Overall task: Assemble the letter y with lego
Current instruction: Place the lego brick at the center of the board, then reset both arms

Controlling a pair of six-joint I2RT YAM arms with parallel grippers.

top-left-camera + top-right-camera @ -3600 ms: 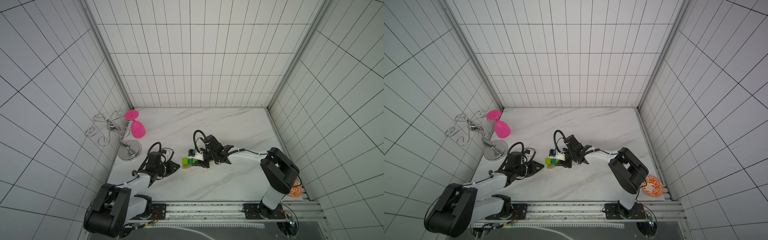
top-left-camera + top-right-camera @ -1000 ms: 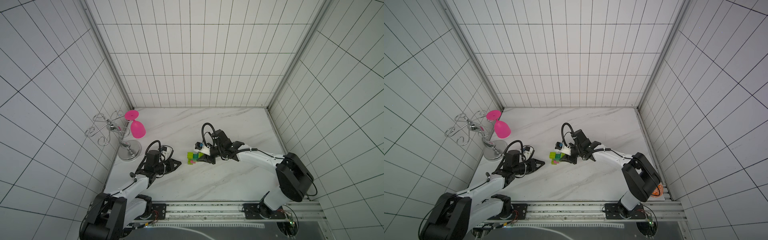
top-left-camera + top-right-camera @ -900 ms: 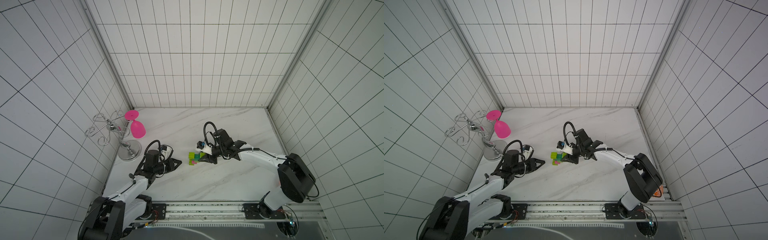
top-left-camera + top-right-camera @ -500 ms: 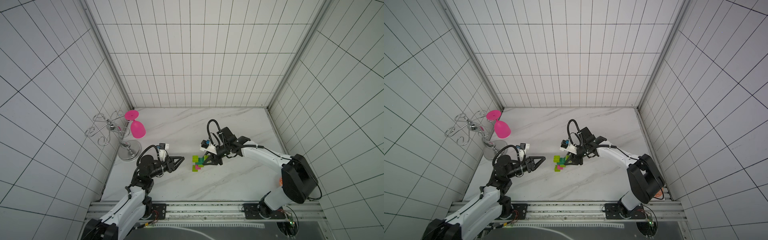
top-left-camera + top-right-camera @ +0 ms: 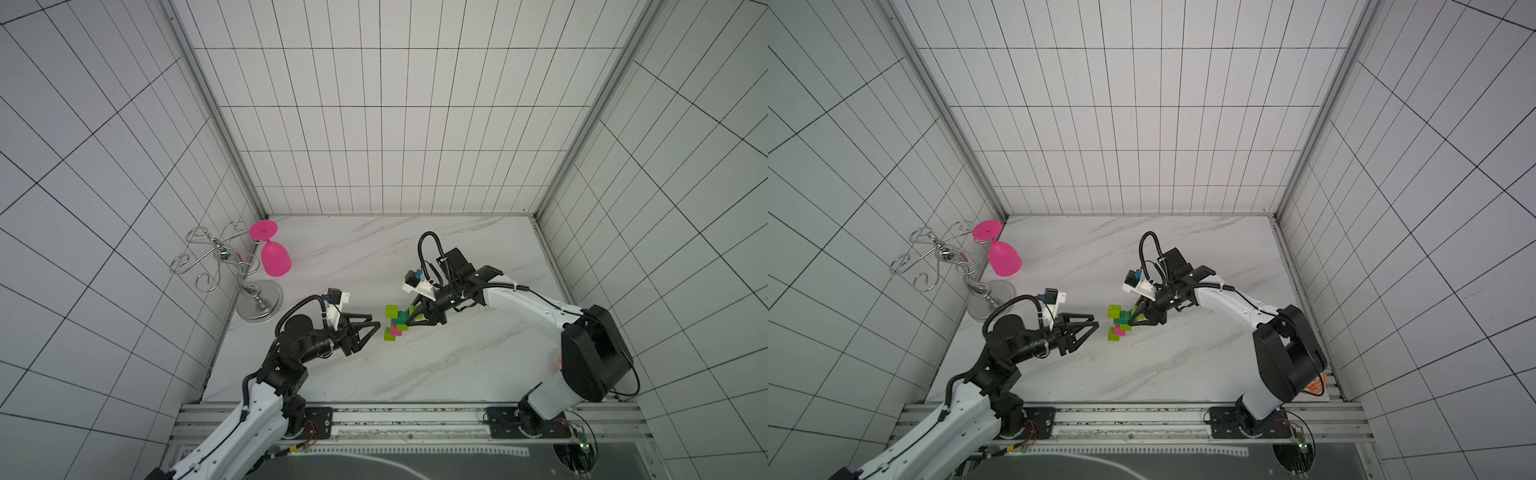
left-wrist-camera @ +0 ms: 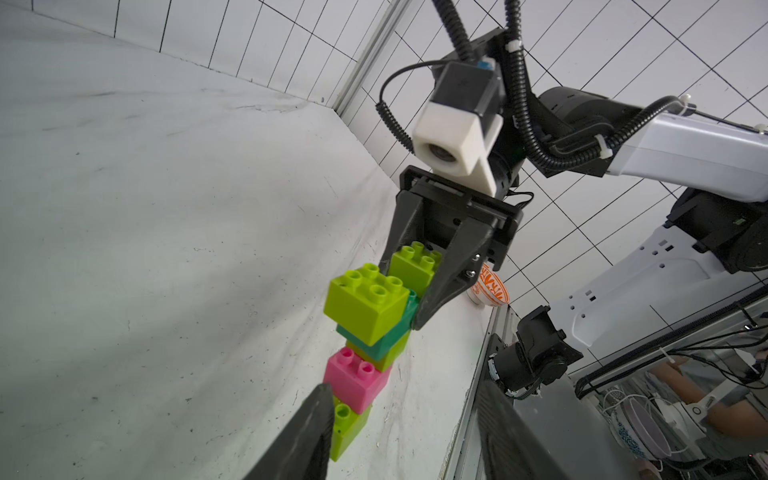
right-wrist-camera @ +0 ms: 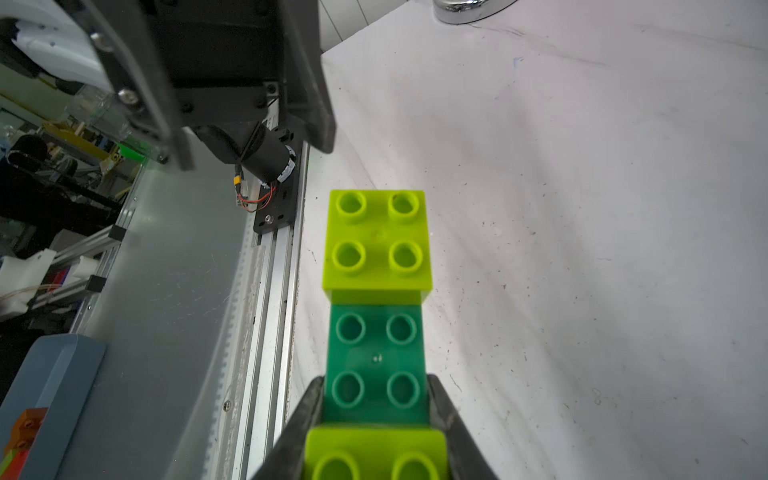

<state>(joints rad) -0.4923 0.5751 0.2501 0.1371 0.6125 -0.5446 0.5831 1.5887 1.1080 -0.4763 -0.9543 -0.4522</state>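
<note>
The letter y [image 5: 395,322] [image 5: 1119,320] is a joined lego cluster in mid-table. It has two lime tips [image 6: 365,303], a dark green crossbar [image 7: 376,357], a pink brick [image 6: 355,380] and a lime foot [image 6: 348,430]. My right gripper [image 7: 375,381] [image 5: 409,322] is shut on the crossbar, just under one lime tip. My left gripper [image 6: 403,432] [image 5: 376,326] is open at the cluster's left side. One of its fingers [image 6: 309,432] stands close beside the lime foot and the other is well clear. I cannot tell whether the foot touches the table.
A pink goblet [image 5: 274,259] hangs on a chrome wire rack [image 5: 253,299] at the back left wall. An orange-patterned bowl [image 5: 1316,384] sits at the front right corner. A metal rail [image 5: 407,415] runs along the front edge.
My right gripper has carried the cluster a little to the right and turned it. My left arm has risen, swung toward the cluster, and its jaws have spread apart.
</note>
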